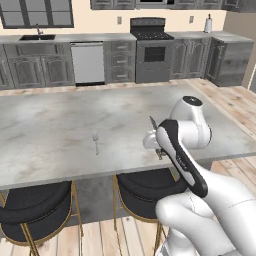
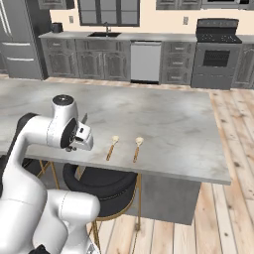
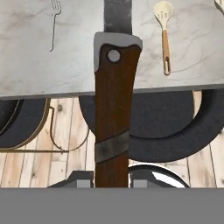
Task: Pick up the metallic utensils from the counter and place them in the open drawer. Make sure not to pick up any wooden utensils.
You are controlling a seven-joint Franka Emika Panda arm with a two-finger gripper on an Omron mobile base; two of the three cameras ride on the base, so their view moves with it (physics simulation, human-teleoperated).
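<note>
- From my remote station I see the claw [image 3: 112, 183] closed on the knife [image 3: 113, 113], its two dark fingertips pressing the lower end of the brown handle from either side.
- In the hand view the knife runs straight up the middle: brown handle with a grey band near the bottom, a rivet near the top, then a grey collar and the dark grey blade reaching to the top edge.
- The knife is lifted off the table [image 1: 60, 125]; it hangs over the table's near edge, with black stools [image 3: 175, 131] and wooden floor visible below it.
- In the left base view the blade tip [image 1: 152, 121] pokes up just left of the arm's wrist, above the near edge of the table.
- In the right base view the blade [image 2: 84, 118] shows as a thin grey sliver beside the wrist.
- The fork [image 1: 96, 142] lies flat on the table near its near edge, left of the arm and well apart from the knife. In the hand view it sits at top left [image 3: 54, 22], tines pointing away.
- Two wooden spoons lie side by side close to the near edge, cream heads pointing away from it: one [image 2: 112, 147] nearer the arm, the other [image 2: 137, 149] just to its right.
- In the hand view one spoon [image 3: 164, 35] lies right of the blade.
- I cannot see the open drawer in any view.
- Behind the table stand grey cabinets, a stove [image 1: 152, 50] and a sink [image 2: 104, 34] along the back wall.
</note>
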